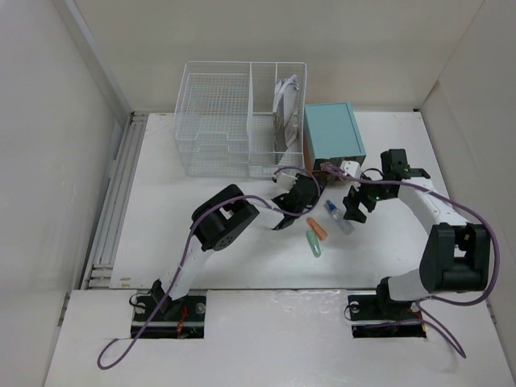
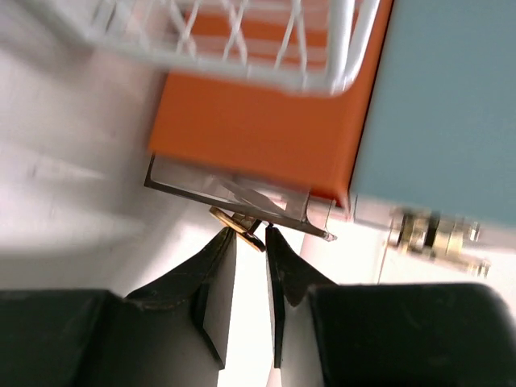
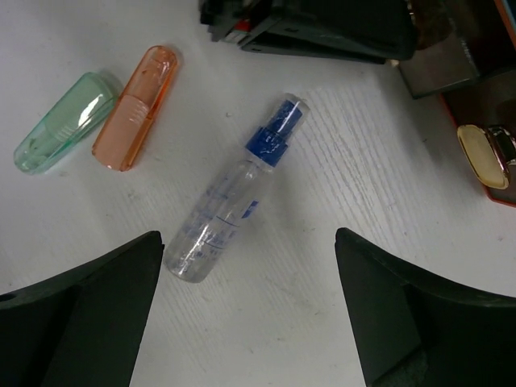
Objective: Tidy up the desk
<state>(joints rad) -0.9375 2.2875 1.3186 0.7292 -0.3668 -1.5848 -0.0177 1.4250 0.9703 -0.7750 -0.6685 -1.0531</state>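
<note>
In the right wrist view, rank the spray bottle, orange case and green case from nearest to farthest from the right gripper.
1. The spray bottle, centre, straight ahead of the open right gripper.
2. The orange case, upper left.
3. The green case, farthest left, beyond the orange one.

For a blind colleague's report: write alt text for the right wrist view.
A clear spray bottle with a blue collar lies on the white desk between the fingers of the open right gripper. Up left, an orange capsule-shaped case lies beside a green one.
</note>
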